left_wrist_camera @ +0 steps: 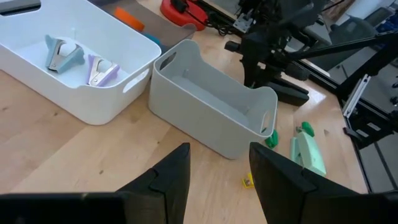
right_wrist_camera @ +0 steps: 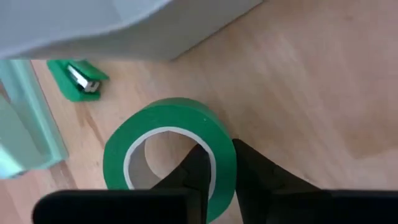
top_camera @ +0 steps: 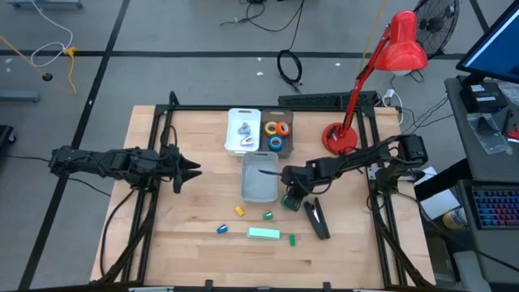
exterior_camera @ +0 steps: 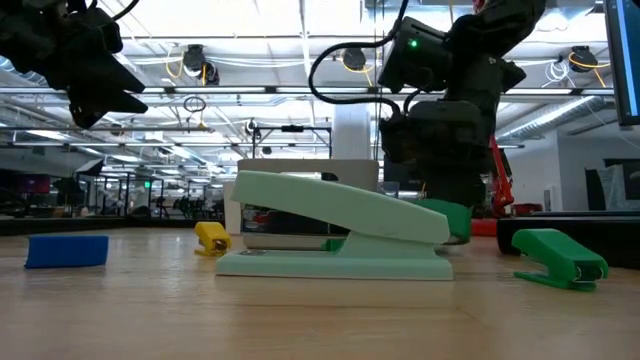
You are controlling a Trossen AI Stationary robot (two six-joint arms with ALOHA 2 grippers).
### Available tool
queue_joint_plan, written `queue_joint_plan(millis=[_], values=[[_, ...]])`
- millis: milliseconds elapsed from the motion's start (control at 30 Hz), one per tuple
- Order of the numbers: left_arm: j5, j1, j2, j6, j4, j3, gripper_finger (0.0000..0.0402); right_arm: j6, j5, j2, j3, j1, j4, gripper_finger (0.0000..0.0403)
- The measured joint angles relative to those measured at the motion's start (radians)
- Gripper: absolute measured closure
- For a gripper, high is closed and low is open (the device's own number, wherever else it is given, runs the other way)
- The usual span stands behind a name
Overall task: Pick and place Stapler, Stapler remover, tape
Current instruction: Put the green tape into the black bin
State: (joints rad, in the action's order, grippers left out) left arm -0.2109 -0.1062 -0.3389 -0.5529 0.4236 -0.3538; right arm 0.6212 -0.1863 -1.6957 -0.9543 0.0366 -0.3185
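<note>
A green tape roll (top_camera: 290, 201) (right_wrist_camera: 168, 118) lies flat just right of the grey bin (top_camera: 259, 180), near its near right corner. My right gripper (top_camera: 291, 193) (right_wrist_camera: 221, 148) comes down on it and is shut on its wall. Orange and blue tape rolls (top_camera: 278, 134) sit in a dark tray at the far side. Beside that tray a white bin (top_camera: 243, 130) (left_wrist_camera: 74, 68) holds staple removers (left_wrist_camera: 74, 59). A black stapler (top_camera: 316, 217) and a mint stapler (top_camera: 263, 234) (exterior_camera: 340, 235) rest on the table. My left gripper (top_camera: 193, 170) (left_wrist_camera: 219, 152) hangs open left of the bins. My right gripper holds the green tape roll by its ring wall (right_wrist_camera: 219, 134), pinched with one finger (right_wrist_camera: 198, 171) inside the hole and the other (right_wrist_camera: 255, 171) outside. The fingers come from above, pointing down. The roll lies flat; whether it rests on the table or is just off it, I cannot tell.
Small blue (top_camera: 220, 229), yellow (top_camera: 240, 211) and green (top_camera: 268, 216) pieces lie near the mint stapler, with another green bit (top_camera: 292, 238) to its right. A red desk lamp (top_camera: 340, 138) stands at the far right. Bare wood spreads across the near left part.
</note>
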Motion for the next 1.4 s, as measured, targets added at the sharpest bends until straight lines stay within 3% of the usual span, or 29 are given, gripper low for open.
queue_joint_plan(millis=[367,700,1133,1400], values=[[0.018,0.0,0.0,-0.001,0.001,0.0,0.0236,0.074,0.019,0.236,-0.001,-0.027,-0.006,0.0367],[0.018,0.0,-0.001,0.0,-0.001,0.0,0.0236,0.014,0.264,0.433,-0.001,-0.107,0.088,0.0367],[0.015,0.0,-0.001,-0.002,-0.006,0.0,0.0236,-0.27,0.294,0.386,-0.002,-0.389,0.422,0.0366],[-0.033,0.0,-0.001,0.018,-0.008,0.0,0.0236,-0.391,0.278,0.287,-0.001,-0.483,0.432,0.0366]])
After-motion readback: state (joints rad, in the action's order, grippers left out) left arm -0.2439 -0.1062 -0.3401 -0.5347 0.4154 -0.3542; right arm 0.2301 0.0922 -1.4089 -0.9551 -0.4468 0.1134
